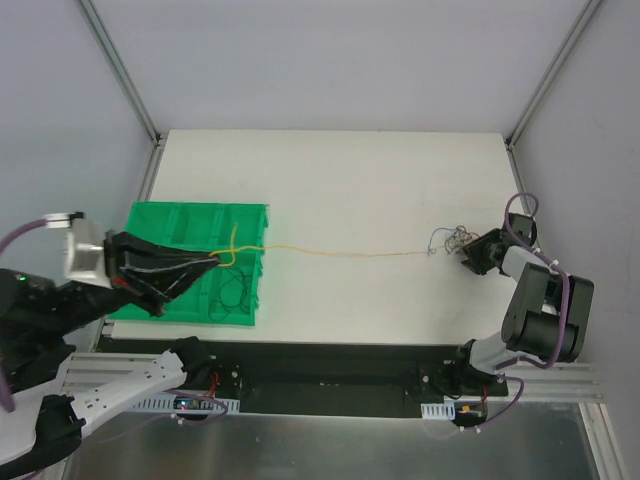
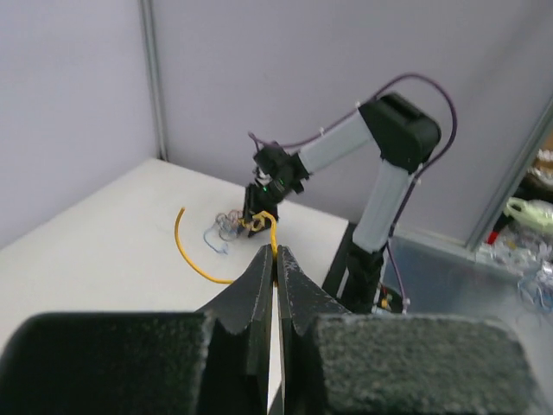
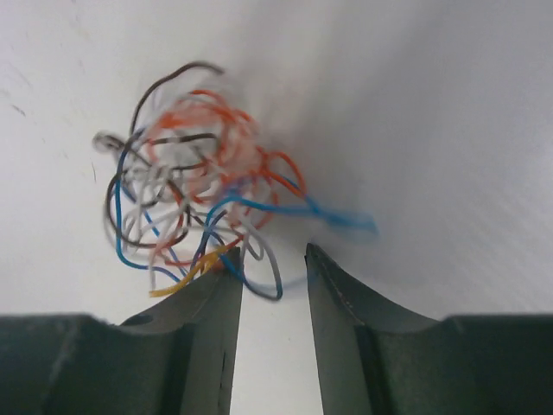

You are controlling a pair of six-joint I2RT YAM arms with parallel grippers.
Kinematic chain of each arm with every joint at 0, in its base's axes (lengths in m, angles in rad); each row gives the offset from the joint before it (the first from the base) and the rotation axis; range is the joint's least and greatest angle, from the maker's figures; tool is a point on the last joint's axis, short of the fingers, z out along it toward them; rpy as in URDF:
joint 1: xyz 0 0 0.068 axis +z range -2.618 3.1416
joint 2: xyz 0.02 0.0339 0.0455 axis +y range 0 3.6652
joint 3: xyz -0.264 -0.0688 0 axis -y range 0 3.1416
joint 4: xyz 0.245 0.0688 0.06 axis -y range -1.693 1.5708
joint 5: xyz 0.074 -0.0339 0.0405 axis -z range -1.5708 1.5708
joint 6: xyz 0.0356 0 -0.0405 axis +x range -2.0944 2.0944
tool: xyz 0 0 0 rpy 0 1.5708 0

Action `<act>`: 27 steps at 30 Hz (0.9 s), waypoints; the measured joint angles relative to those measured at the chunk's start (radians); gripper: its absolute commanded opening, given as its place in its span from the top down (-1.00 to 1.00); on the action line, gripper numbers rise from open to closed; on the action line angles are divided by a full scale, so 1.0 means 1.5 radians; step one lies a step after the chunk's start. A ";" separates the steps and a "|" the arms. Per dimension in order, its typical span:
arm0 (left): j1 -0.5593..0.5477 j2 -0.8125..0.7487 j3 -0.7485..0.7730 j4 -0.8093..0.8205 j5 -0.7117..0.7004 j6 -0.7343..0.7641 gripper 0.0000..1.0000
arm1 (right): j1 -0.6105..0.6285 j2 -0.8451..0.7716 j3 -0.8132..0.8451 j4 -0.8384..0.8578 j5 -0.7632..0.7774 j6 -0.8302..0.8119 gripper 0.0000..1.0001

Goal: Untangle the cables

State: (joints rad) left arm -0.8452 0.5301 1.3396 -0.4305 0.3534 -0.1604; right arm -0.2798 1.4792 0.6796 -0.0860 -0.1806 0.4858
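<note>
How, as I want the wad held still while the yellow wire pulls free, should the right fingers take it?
Take the wad at its dense orange core, not the blue loop. Come straight from the open right gripper, shifted left in wrist view so the fingers straddle the core; stray loops would likely slip when the yellow wire pulls.

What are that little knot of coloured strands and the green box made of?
The knot of strands looks like hair-thin wire in smooth coloured plastic sleeves, orange, blue, white, brown and yellow. It holds its curls and kinks, which hints at a metal core, though none shows. The green box looks like moulded plastic: one even colour, with thin dividing walls.
</note>
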 measured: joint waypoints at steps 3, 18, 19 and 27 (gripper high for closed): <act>0.000 0.002 0.092 -0.063 -0.055 -0.002 1.00 | -0.034 0.015 0.013 0.006 -0.011 -0.001 0.16; 0.000 0.218 0.244 -0.228 -0.151 -0.033 1.00 | 0.026 -0.052 0.026 -0.013 -0.012 -0.108 -0.11; 0.000 0.242 0.259 -0.232 -0.146 -0.034 1.00 | 0.052 -0.079 0.026 -0.014 -0.009 -0.122 -0.12; 0.000 0.360 0.417 -0.248 -0.138 -0.024 1.00 | 0.162 -0.139 0.007 -0.001 0.008 -0.164 -0.13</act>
State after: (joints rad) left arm -0.8452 1.0706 1.9644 -0.8021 0.1459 -0.1967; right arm -0.0364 1.2713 0.6895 -0.0868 -0.1688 0.2405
